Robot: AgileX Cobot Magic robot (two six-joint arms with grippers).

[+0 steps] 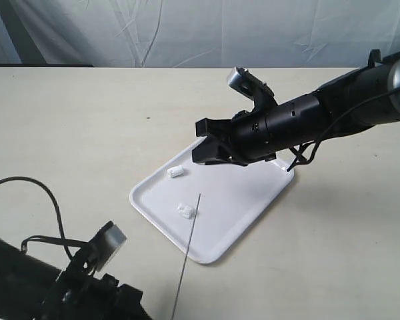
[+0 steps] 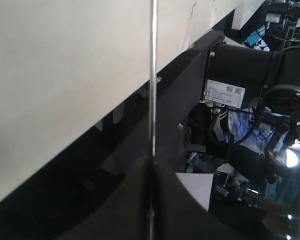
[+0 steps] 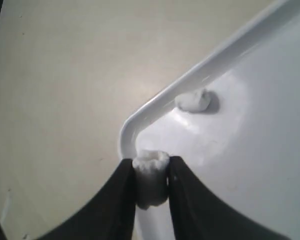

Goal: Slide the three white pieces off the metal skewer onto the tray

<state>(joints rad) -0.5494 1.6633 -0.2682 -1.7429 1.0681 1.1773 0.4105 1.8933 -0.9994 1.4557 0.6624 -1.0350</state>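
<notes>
The white tray (image 1: pixel 253 200) lies mid-table. On it rest two white pieces, one near its far-left rim (image 1: pixel 175 171) and one (image 1: pixel 187 211) just left of the metal skewer (image 1: pixel 187 253). The skewer's shaft looks bare, and its tip hangs over the tray. In the left wrist view, my left gripper (image 2: pixel 152 162) is shut on the skewer (image 2: pixel 152 75). My right gripper (image 3: pixel 151 165) hovers over the tray's far corner (image 3: pixel 127 131), shut on the third white piece (image 3: pixel 151 177). Another piece (image 3: pixel 193 101) lies inside the rim beyond it.
The left arm (image 1: pixel 87 273) sits low at the front left with a looping black cable (image 1: pixel 50 197). The right arm (image 1: pixel 307 117) reaches in from the right over the tray's far side. A beige tabletop (image 1: pixel 87 120) surrounds the tray.
</notes>
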